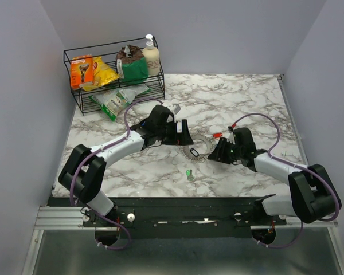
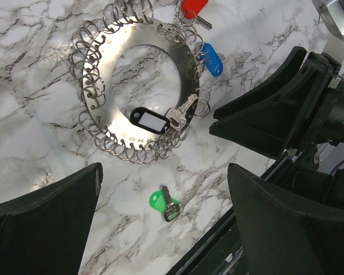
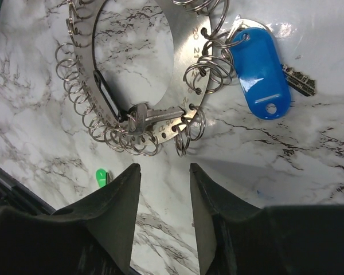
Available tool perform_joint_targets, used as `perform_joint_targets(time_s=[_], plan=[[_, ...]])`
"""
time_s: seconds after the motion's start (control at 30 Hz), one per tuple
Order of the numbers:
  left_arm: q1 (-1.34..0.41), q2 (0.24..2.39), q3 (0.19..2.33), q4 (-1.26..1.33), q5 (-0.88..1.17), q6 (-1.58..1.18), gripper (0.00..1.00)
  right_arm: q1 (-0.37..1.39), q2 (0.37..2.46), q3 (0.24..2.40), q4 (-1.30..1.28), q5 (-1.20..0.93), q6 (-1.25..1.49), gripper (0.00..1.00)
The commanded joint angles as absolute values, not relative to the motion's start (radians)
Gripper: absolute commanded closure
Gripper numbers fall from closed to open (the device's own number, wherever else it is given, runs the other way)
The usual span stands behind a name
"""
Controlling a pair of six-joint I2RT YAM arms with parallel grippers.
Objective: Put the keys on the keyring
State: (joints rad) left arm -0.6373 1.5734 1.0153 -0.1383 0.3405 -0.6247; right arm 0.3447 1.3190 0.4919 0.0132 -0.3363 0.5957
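The left gripper [image 2: 164, 172] stands wide open and holds nothing. Ahead of its fingers lies the flat silver metal keyring [image 2: 180, 57], a disc with many small wire loops around its edge. A small silver key with a green plastic head [image 2: 163, 203] lies loose on the white marble table [image 2: 34, 132], between the two left fingers and apart from the ring.

The right gripper [image 3: 165, 172] shows a narrow gap between its fingers, with nothing in it. Just ahead of its fingertips a plain silver key [image 3: 155, 116] lies across the ring's band, beside a black plastic tag [image 3: 106, 94]. A blue plastic tag [image 3: 259, 71] hangs on a loop, further ahead and to the right.
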Motion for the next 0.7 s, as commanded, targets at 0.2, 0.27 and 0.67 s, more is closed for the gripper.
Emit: perform_joint_targets(time_s=[0.2, 0.27, 0.67], plan=[[-0.643, 1.595, 1.032, -0.143, 0.33, -0.603, 0.01, 0.341, 1.365, 0.518, 0.063, -0.315, 0.595, 0.63], [-0.643, 1.597, 1.037, -0.147, 0.334, -0.601, 0.01, 0.341, 1.374, 0.52, 0.066, -0.31, 0.595, 0.64], [-0.644, 1.608, 1.043, -0.147, 0.339, -0.597, 0.01, 0.341, 1.417, 0.528, 0.095, -0.279, 0.591, 0.74]])
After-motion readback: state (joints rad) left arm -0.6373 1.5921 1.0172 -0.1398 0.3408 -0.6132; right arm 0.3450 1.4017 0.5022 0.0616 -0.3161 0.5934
